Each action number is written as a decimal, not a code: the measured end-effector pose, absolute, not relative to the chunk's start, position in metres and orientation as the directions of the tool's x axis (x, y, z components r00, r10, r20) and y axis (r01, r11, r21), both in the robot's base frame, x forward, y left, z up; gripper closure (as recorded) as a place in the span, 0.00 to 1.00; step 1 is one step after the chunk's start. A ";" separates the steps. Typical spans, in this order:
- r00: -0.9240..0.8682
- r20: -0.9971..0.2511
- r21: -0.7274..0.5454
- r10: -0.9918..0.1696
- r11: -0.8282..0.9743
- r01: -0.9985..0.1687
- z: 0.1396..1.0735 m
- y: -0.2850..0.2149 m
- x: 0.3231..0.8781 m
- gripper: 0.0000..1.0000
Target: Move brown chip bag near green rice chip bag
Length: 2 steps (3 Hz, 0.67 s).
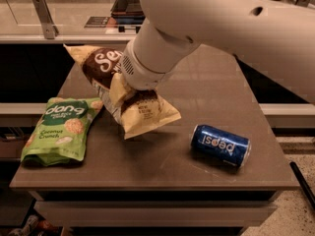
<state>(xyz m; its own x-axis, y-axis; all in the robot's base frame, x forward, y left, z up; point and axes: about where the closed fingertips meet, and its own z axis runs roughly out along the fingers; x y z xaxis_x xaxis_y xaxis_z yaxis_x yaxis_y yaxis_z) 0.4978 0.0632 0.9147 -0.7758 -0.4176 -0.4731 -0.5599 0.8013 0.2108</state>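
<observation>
Presently on record:

1. Gripper (pixel 129 91): at the end of the white arm (pixel 211 18), left of centre in the frame, pressed down into the folds of the brown chip bag. Covered by the wrist above and the bag around it; cannot tell whether wide, narrow or clamped on the bag.
2. Brown chip bag (pixel 141 114): crumpled and tilted, left of centre. Dark brown end with white script pointing to the upper left, cream end pointing toward the middle of the frame. In contact with the end of the arm; partly lifted, not resting fully on the table.
3. Green rice chip bag (pixel 61 129): lying flat at lower left, close to the table's left edge. Upper right corner just beside the brown bag's lower left side, possibly touching.
4. Blue soda can (pixel 220 145): on its side at lower right, well apart from both bags.
5. Table (pixel 162 171): grey-brown top, bearing the green bag and the can.
6. Progress, as a judgement: placement seemingly almost met, the two bags already side by side. Left to do: settle the brown bag down beside the green one, make sure it is released, and lift the arm away without dragging either bag.
</observation>
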 end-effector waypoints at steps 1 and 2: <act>-0.774 -0.475 0.210 -0.419 0.801 -0.561 0.916 0.064 0.497 0.12; -0.773 -0.476 0.208 -0.420 0.800 -0.563 0.916 0.064 0.496 0.00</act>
<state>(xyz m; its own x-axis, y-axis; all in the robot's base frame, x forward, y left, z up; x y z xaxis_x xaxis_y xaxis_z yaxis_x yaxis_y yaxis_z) 0.4962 0.0642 0.9165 -0.7728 -0.4199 -0.4759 -0.5629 0.7998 0.2083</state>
